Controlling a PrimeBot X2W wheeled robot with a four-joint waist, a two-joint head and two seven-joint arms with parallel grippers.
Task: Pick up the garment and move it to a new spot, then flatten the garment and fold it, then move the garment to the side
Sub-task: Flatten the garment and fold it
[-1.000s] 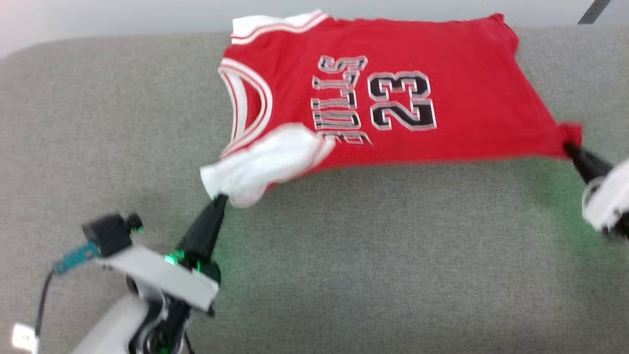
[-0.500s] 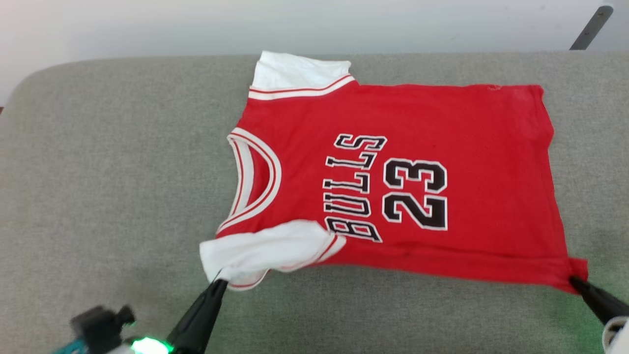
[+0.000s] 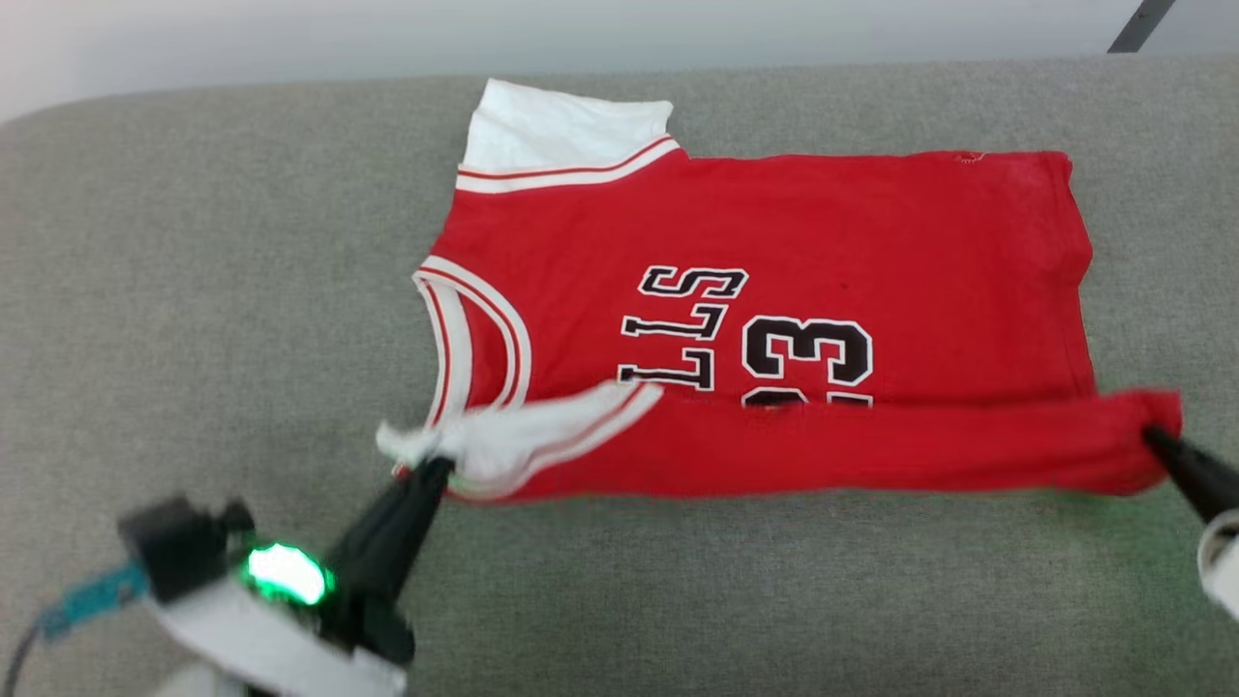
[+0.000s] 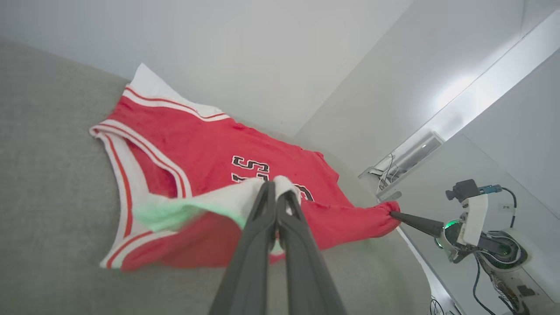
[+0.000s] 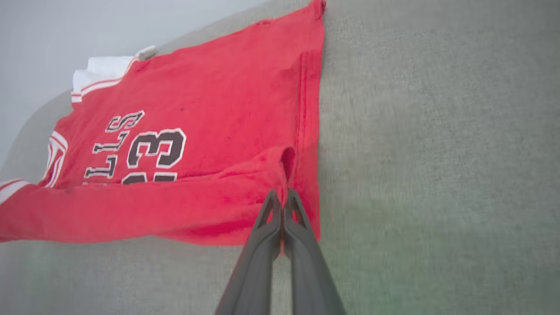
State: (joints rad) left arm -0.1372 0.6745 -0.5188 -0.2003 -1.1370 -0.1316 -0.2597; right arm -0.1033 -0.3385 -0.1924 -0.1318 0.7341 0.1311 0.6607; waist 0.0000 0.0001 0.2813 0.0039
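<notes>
The red chest of the garment [image 3: 823, 223] carries black, white-edged letters. "LLS" can be read, and the rest of the word lies under the folded-over side edge. Beyond the letters, farther from the striped neckline [image 3: 479, 334], stands a black "3". The fold half covers the digit beside it.

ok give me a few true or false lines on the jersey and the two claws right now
1. The left claw is shut on the garment at its near white sleeve. True.
2. The right claw hangs open above the garment. False: it is shut on the garment's red hem corner.
3. The garment's near edge is turned over and covers part of the number. True.
4. The garment lies on a wooden table. False: it lies on a grey fabric surface.
</notes>
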